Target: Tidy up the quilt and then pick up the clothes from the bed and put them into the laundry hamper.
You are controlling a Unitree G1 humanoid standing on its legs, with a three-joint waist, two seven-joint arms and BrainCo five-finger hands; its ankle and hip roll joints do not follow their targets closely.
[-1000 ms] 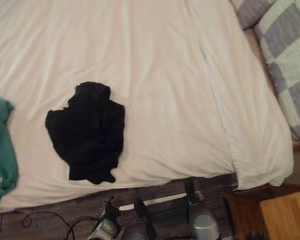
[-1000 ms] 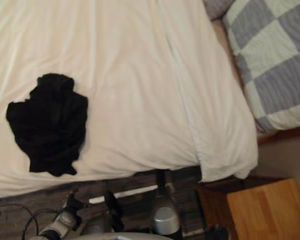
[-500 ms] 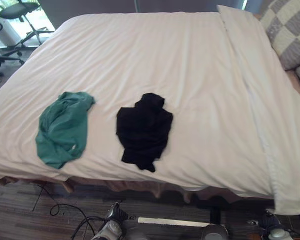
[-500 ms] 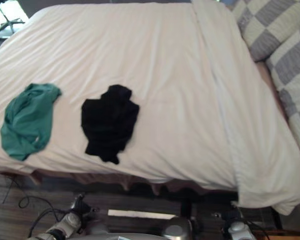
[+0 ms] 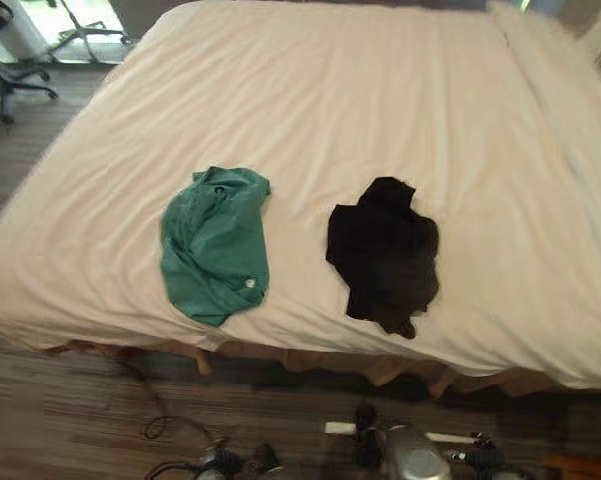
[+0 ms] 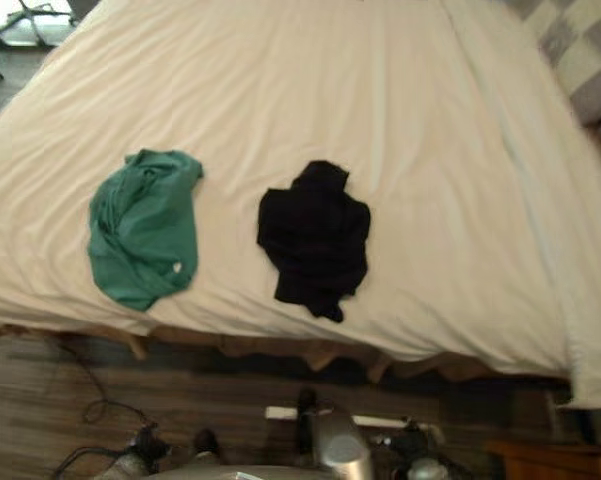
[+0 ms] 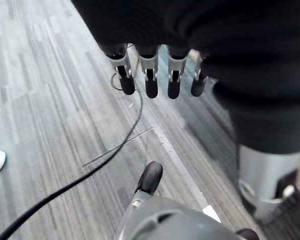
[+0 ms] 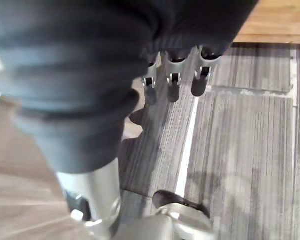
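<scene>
Camera panned left since half a second ago, so the whole scene slid right in the eye views; green shirt (image 5: 216, 244) and black garment (image 5: 384, 253) kept the same spots on the quilt (image 5: 310, 100) relative to each other, so neither was moved; pillows that had filled the top right were down to a checked corner (image 6: 583, 45) in the right eye view.

Quilt lay spread flat over the bed, lightly creased, with a long fold running down its right part; green shirt sat crumpled on the near left part of the quilt; black garment sat bunched just to its right, apart from it, bare quilt between them; both were close to the near edge of the bed, neither overhanging it.

Office chair (image 5: 10, 50) stood on the floor past the bed's far left corner.

Left hand (image 7: 154, 75) hung over grey plank floor (image 7: 45, 105), fingers straight and relaxed, nothing in them; right hand (image 8: 172, 75) hung over the same floor beside a wooden surface (image 8: 274, 22), fingers likewise straight, holding nothing; both hands were well clear of the bed and the clothes.
</scene>
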